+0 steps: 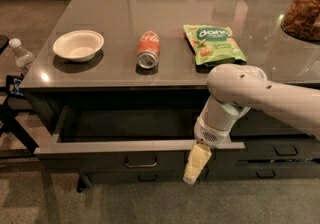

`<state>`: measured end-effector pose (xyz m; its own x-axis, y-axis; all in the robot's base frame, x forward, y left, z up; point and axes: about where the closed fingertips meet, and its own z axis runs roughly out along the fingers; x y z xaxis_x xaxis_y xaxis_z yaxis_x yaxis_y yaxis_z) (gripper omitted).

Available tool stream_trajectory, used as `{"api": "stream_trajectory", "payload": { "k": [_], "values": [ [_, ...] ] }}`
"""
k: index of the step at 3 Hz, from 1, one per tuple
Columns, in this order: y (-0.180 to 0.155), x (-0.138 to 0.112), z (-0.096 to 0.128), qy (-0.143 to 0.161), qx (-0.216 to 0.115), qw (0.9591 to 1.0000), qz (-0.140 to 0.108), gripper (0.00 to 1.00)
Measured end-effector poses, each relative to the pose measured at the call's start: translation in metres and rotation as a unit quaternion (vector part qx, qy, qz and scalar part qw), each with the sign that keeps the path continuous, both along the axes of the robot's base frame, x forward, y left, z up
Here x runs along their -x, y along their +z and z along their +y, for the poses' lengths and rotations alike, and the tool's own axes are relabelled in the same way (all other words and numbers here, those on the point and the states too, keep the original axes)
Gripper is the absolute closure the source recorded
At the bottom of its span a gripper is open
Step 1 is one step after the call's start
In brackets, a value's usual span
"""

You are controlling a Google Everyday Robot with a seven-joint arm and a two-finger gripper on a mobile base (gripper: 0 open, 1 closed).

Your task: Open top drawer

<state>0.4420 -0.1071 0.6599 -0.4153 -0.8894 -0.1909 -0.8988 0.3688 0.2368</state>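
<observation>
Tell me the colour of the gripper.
Pale yellow; the gripper hangs at the top drawer's front edge, clearest in the camera view.
</observation>
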Motion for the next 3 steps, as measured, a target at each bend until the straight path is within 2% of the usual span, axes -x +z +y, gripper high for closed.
{"api": "stream_trajectory", "payload": {
  "k": [1, 2, 3],
  "values": [
    [0.028, 0.031, -0.023, -0.006, 0.011, 0.9999, 0.003, 0.0],
    [0.029, 0.032, -0.023, -0.006, 0.011, 0.9999, 0.002, 0.0],
    [0.015, 0.03, -0.021, -0.003, 0.004, 0.9998, 0.017, 0.0]
  ]
}}
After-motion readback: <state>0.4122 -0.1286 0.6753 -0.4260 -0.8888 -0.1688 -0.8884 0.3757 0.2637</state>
